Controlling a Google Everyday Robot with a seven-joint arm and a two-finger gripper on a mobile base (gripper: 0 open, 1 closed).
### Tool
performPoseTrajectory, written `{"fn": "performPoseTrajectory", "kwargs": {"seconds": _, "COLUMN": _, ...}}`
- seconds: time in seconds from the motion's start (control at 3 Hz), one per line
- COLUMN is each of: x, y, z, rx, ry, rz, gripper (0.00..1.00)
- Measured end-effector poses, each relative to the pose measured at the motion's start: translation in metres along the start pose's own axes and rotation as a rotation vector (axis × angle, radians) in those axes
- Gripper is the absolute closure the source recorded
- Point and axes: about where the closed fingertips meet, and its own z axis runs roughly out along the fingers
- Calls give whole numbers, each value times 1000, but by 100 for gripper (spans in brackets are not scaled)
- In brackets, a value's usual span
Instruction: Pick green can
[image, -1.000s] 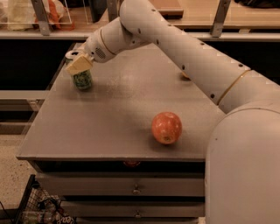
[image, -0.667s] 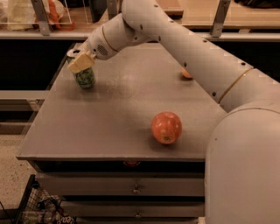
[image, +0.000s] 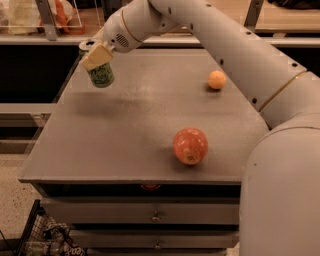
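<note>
The green can (image: 101, 75) with pale scribbled markings hangs tilted above the far left part of the grey table (image: 125, 130), clear of its surface. My gripper (image: 95, 54) is shut on the can's upper part; one pale finger (image: 97, 56) lies across its top and the silver top (image: 87, 45) shows behind it. The white arm reaches in from the right across the back of the table.
A red-orange fruit (image: 190, 145) sits near the table's front right. A small orange ball (image: 216, 79) lies at the back right. Shelves with bags (image: 30, 15) run behind the table. Drawers (image: 155, 215) are under its front edge.
The can has been lifted off the table and now hangs tilted in my gripper. The arm has risen and no longer hides the small orange ball.
</note>
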Motion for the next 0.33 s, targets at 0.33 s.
{"fn": "performPoseTrajectory", "kwargs": {"seconds": 0.33, "x": -12, "y": -2, "z": -14, "rx": 5, "ry": -16, "rz": -25, "gripper": 100}}
